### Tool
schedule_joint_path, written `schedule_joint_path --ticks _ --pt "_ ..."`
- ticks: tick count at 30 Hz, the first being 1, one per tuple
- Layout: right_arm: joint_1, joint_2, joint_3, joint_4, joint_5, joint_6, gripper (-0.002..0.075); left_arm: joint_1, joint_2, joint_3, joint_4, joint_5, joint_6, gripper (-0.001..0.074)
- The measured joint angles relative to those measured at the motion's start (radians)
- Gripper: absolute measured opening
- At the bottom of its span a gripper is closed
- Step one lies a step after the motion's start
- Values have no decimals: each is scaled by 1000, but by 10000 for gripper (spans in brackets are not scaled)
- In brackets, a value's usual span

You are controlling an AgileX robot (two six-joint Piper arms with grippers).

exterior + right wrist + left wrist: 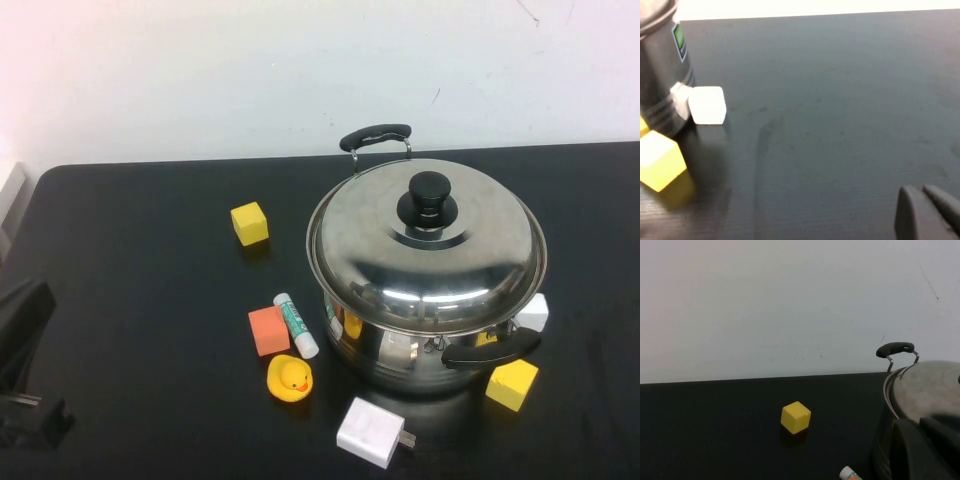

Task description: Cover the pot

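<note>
The large steel pot [400,355] with two black side handles [375,135] stands right of the table's middle. A domed steel lid [430,270] with a black knob [428,198] rests on top of it and covers its mouth. My left gripper [932,432] is shut and empty, held high at the table's left, well away from the pot; the left arm shows at the left edge of the high view [25,340]. The left wrist view shows the pot's wall [880,450] and the lid [930,395]. My right gripper [926,197] is shut and empty over bare table to the right of the pot [660,75], out of the high view.
Around the pot lie a yellow cube [249,222], an orange cube [268,330], a glue stick [296,325], a rubber duck [290,378], a white charger [370,432], another yellow cube [511,384] and a white cube [532,312]. A white wall stands behind the black table.
</note>
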Motion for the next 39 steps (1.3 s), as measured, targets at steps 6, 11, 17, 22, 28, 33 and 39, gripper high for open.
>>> schedule_joint_path --ticks 6,11,17,22,28,33,39 --pt "0 0 0 0 0 0 -2 0 -1 0 0 0 -2 0" --pt "0 0 0 0 0 0 -2 20 -49 16 0 20 0 0" --pt "0 0 0 0 0 0 -2 234 -222 65 0 65 -6 0" --pt "0 0 0 0 0 0 -2 457 -346 149 2 122 -25 0" --pt "0 0 0 0 0 0 -2 607 -401 223 6 179 -32 -1" --pt "0 0 0 0 0 0 -2 638 -413 262 57 258 -65 -1" --pt "0 0 0 0 0 0 -2 638 -418 268 838 496 -755 -1"
